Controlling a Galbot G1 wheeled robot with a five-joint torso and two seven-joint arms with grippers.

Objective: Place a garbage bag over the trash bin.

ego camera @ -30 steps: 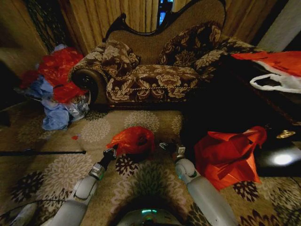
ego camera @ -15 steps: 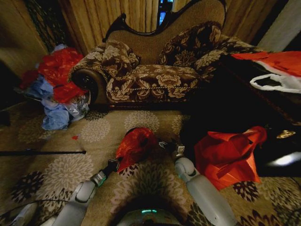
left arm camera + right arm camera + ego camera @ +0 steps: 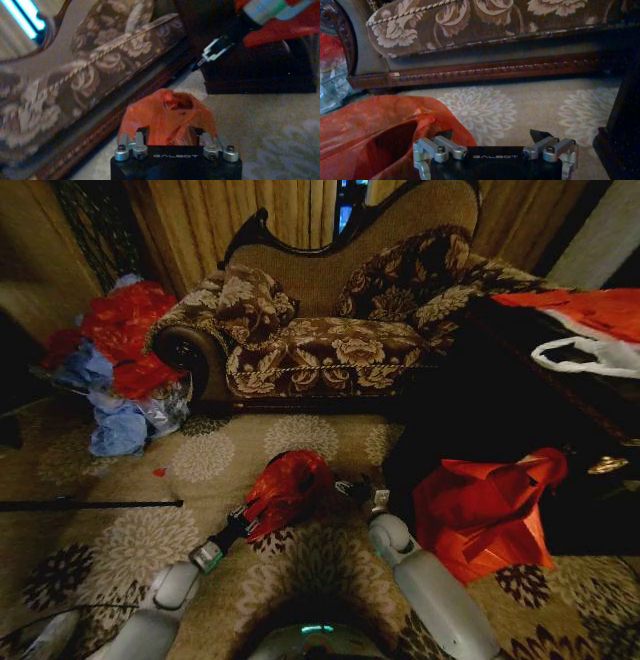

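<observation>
One garbage bag (image 3: 286, 485) drapes the trash bin (image 3: 277, 459), being released by left gripper (image 3: 243, 517).

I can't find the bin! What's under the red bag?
A dark curved rim peeks out above the red bag, likely the bin. The bag hides the rest. The left claw is letting go of the bag's near edge; the right claw waits beside it.

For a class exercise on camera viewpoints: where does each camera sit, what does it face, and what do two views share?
Head view: on the head, looking down at the carpet; both arms show, left claw at the bag.
Left wrist view: behind the left claw, facing the bag and sofa.
Right wrist view: behind the open right claw, facing the sofa.
All three share the bag.
</observation>
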